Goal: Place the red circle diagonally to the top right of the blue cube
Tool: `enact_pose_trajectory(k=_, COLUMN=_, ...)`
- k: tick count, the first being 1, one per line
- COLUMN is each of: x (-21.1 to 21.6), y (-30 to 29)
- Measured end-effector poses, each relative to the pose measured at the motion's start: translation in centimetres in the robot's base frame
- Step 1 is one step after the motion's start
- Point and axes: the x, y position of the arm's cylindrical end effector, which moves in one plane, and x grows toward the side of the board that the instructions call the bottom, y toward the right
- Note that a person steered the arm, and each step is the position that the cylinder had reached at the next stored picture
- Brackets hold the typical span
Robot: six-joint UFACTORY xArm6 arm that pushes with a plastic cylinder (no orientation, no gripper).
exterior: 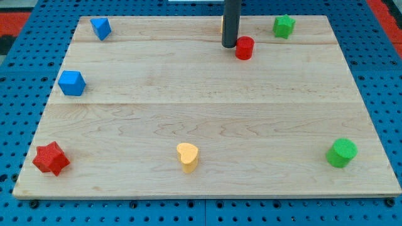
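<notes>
The red circle [244,48] is a short red cylinder near the view's top, right of centre. My tip [229,45] sits just to its left, touching or nearly touching it. The blue cube [71,83] lies at the view's left edge of the board, far left of and below the red circle. A second blue block [100,28], angular in shape, lies at the view's top left. An orange block [223,25] is mostly hidden behind the rod.
A green star-like block [284,26] lies at the top right. A green cylinder [342,153] sits at the bottom right. A yellow heart [187,156] is at bottom centre. A red star [51,158] is at bottom left. The wooden board [207,100] rests on a blue pegboard.
</notes>
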Motion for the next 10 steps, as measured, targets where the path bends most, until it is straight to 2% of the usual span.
enact_pose_trajectory(k=1, x=2.1, y=0.0)
enact_pose_trajectory(k=2, x=5.6, y=3.4)
enact_pose_trajectory(k=3, x=4.6, y=9.4)
enact_pose_trajectory(k=4, x=2.2, y=9.1)
enact_pose_trajectory(k=5, x=2.1, y=-2.5)
enact_pose_trajectory(k=6, x=3.0, y=-17.9)
enact_pose_trajectory(k=7, x=3.3, y=-14.4)
enact_pose_trajectory(k=8, x=2.9, y=-5.3)
enact_pose_trajectory(k=9, x=-1.3, y=-4.6)
enact_pose_trajectory(k=10, x=-2.2, y=-16.1)
